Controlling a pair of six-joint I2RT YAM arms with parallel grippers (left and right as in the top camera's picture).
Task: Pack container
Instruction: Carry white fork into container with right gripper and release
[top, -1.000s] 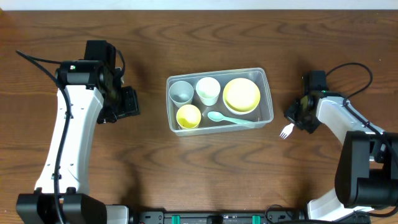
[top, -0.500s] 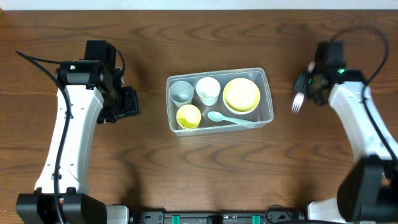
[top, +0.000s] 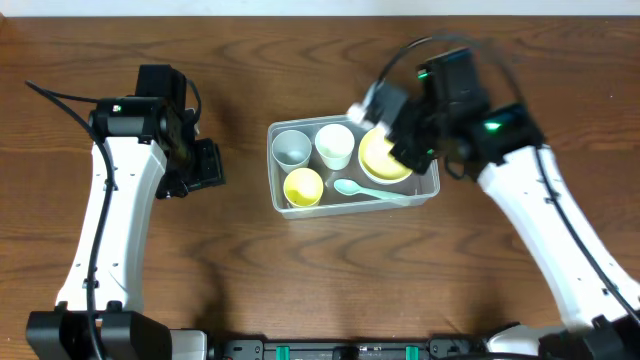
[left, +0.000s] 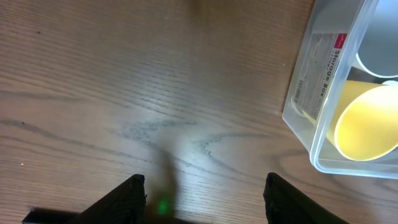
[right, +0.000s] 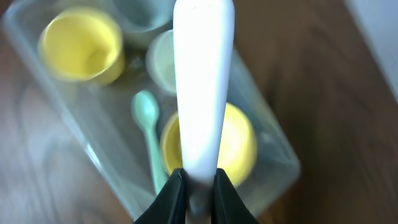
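Under the right jaws, gripping a white utensil (right: 202, 93), lies the container (right: 106, 134).

Robotics lab: wooden table (top: 320, 280), mounted arms (top: 110, 200).

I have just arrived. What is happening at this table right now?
The right gripper holds a white utensil above the container, a clear tub on the table. The tub already has a mint spoon, a yellow bowl and three cups inside. The left gripper hangs open and empty over bare wood beside it. The utensil is not yet in.
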